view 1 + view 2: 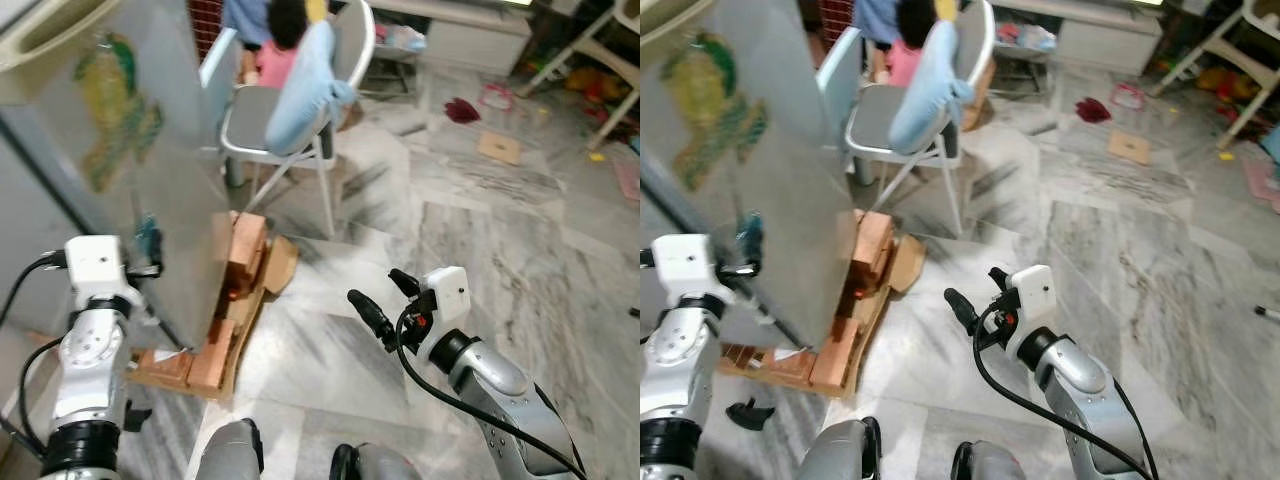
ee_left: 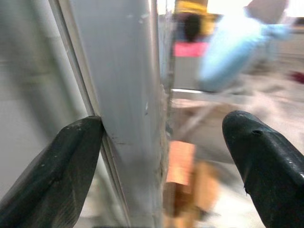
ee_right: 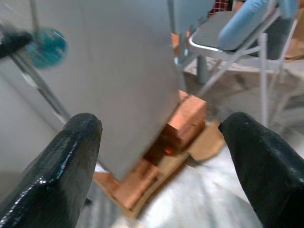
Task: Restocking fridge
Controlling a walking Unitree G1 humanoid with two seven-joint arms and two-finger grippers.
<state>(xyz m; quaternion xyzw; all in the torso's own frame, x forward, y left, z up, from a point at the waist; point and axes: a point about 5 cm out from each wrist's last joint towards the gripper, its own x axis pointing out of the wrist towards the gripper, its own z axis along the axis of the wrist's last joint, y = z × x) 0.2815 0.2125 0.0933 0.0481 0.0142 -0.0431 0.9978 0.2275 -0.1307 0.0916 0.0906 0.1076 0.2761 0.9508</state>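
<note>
The grey fridge door [image 1: 130, 150] fills the left side and carries a green and yellow sticker [image 1: 110, 105]. My left gripper [image 1: 150, 262] is at the door's outer edge, beside a small teal piece [image 1: 148, 235]. In the left wrist view its open fingers [image 2: 71, 166] straddle the door edge [image 2: 137, 118]. My right gripper [image 1: 385, 298] hangs open and empty over the marble floor, to the right of the fridge. Its wrist view looks at the door [image 3: 109, 71] and the wooden blocks [image 3: 185, 118] below it.
The fridge stands on wooden blocks and cardboard [image 1: 235, 300]. Behind it is a folding chair [image 1: 270, 110] with a light blue cushion, and a person in pink [image 1: 275, 50] sits beyond it. Toys and scraps lie on the marble floor [image 1: 500, 230] at the back right.
</note>
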